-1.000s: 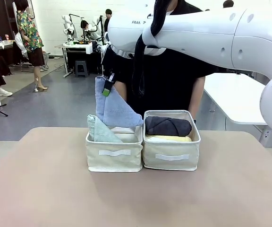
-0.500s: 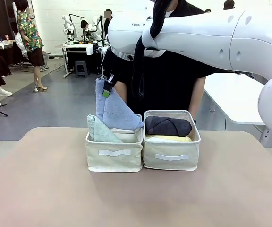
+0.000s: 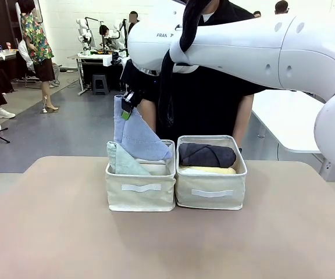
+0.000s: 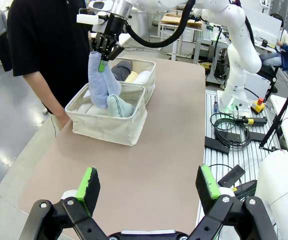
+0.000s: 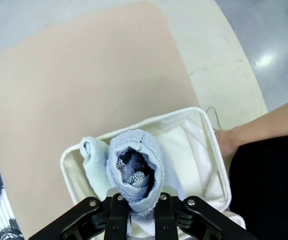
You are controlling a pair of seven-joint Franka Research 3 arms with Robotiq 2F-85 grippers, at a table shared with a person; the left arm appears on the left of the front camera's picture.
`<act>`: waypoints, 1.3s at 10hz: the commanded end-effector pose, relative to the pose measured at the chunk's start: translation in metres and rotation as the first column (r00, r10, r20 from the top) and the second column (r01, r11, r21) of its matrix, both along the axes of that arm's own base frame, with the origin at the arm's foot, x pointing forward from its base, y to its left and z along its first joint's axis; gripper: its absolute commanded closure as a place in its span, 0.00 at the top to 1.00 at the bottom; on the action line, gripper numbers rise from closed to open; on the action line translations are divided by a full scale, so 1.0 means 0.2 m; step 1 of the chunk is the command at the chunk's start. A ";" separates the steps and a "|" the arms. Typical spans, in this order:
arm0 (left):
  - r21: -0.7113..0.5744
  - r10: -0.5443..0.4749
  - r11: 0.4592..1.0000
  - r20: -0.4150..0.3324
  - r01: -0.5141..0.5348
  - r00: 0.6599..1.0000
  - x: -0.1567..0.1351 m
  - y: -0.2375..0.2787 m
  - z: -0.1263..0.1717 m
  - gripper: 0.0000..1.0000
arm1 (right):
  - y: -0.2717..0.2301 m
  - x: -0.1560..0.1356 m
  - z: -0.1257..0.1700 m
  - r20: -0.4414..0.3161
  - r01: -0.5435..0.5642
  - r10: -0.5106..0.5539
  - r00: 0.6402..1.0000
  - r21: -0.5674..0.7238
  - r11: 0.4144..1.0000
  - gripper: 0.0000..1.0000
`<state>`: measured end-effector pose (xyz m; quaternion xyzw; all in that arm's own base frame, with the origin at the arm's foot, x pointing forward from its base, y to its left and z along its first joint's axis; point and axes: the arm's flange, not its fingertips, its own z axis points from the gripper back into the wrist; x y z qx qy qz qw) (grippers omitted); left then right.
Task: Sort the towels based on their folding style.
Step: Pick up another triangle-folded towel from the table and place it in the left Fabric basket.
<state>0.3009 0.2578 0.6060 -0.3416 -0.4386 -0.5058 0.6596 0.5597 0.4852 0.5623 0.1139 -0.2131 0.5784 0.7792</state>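
Softly, the blue cone point(image 3: 137, 136) sags from the right gripper point(image 3: 128, 104), pinched at its tip, its base in the left bin point(image 3: 141, 195) beside the green cone point(image 3: 121, 161); light, floppy terry, best held there. From the left wrist, the left gripper point(image 4: 146, 187) stands wide and empty, near. From the right wrist, closed fingers point(image 5: 116, 212) clamp the cone's tip over the bin.

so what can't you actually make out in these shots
- Front view: the dark grey towel covers most of the yellow towel; anything beneath is hidden by the right bin's wall.
- Front view: the light blue towel hides the left bin's back corner.
- Right wrist view: that towel hides part of the left bin's inside.
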 end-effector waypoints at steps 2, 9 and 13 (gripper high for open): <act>-0.015 -0.005 1.000 0.026 0.006 1.000 -0.01 0.01 0.00 1.00 | 0.06 0.04 -0.07 0.019 0.047 -0.046 0.999 -0.032 0.998 0.17; -0.015 -0.005 1.000 0.026 0.006 1.000 -0.01 0.01 0.00 1.00 | 0.15 0.10 -0.34 -0.067 -0.017 0.010 0.998 -0.093 0.996 0.17; -0.015 -0.005 1.000 0.026 0.006 1.000 -0.01 0.01 0.00 1.00 | 0.21 0.12 -0.50 -0.143 -0.056 0.039 0.989 -0.120 0.991 0.17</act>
